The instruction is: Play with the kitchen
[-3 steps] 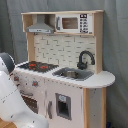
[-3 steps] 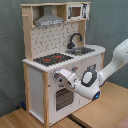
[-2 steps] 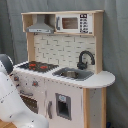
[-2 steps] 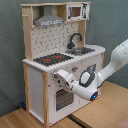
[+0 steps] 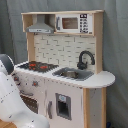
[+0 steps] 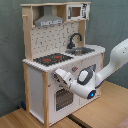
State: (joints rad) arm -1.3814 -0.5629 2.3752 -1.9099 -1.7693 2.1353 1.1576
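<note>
The kitchen is a tall white and light-wood toy with a black-red hob, a steel sink, a black faucet and a grey hood. In the second exterior view the kitchen stands at the left. My gripper reaches in from the right, close to the front panel just under the hob and above the windowed oven door. In the first exterior view my white arm fills the lower left and hides the gripper and most of the oven.
A toy microwave sits in the top shelf beside the hood. A small windowed door lies under the sink. The kitchen stands on a wooden surface. A grey curtain hangs behind.
My gripper has edged a little left in the second exterior view, closer to the kitchen's front panel. The kitchen itself has not moved.
</note>
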